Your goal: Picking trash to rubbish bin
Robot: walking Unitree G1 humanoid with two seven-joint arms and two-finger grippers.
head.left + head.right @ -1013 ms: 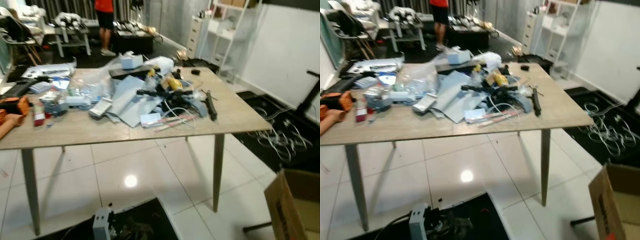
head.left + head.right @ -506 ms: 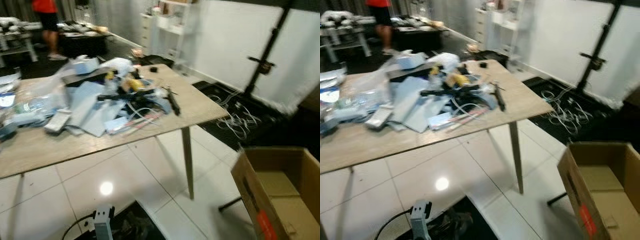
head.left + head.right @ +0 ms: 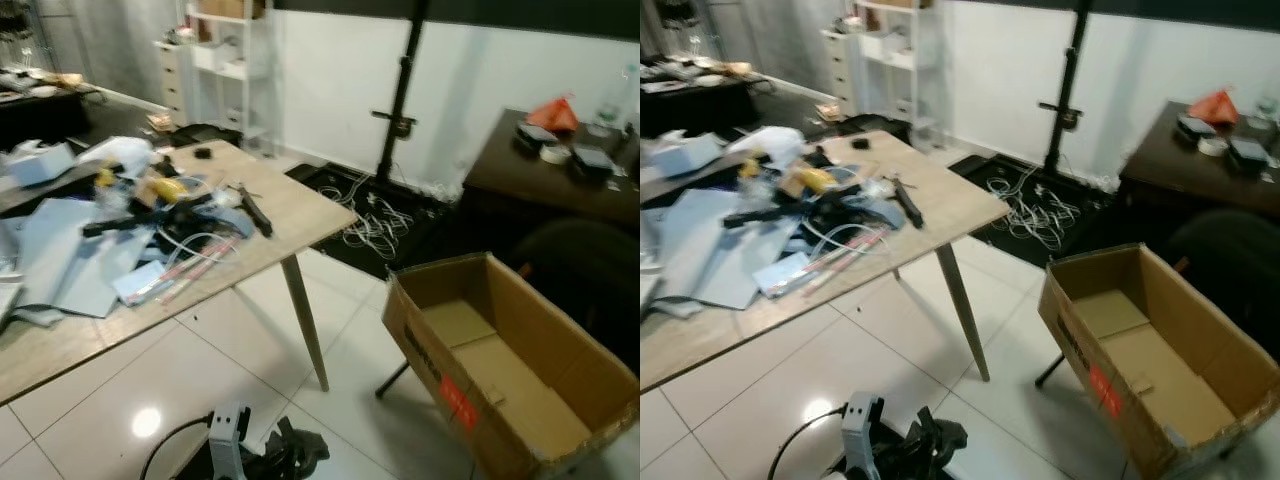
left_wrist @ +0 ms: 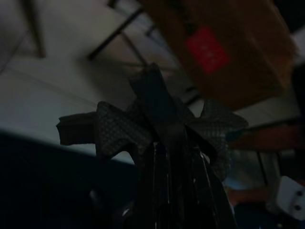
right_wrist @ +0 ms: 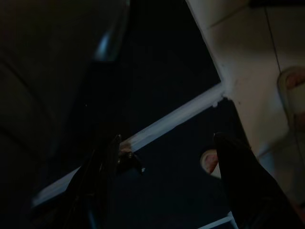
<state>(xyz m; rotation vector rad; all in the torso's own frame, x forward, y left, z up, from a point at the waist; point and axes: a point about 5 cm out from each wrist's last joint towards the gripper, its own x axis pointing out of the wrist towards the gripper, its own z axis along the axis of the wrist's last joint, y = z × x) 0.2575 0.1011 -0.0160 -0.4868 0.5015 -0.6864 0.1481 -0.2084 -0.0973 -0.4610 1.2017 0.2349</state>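
Carrying a crumpled scrap of dark, dotted trash in the left hand, both black fingers pinched tight on the wad so that its ragged edges are flaring out to either side, presumably to keep it from slipping on the way. Hanging low in front of the body, with the same hand and its dark bundle showing at the bottom of the head views, just above the white tiled floor. Dangling idle in the shade, the right hand with its fingers spread well apart and nothing between them, pointing down at a dark mat and pale tiles. Facing the open cardboard box, evidently serving as the rubbish bin, propped tilted on a dark stand with its mouth turned up and toward the robot, probably to make dropping things in easier; appearing also in the left wrist view as a brown wall with a red label, near but not yet beneath the load. Lying off to the left, the worktop heaped with more trash: pale sheets, cables, a yellow item, black tools. Judging the step in hand as the approach to the box, with the release still to come.
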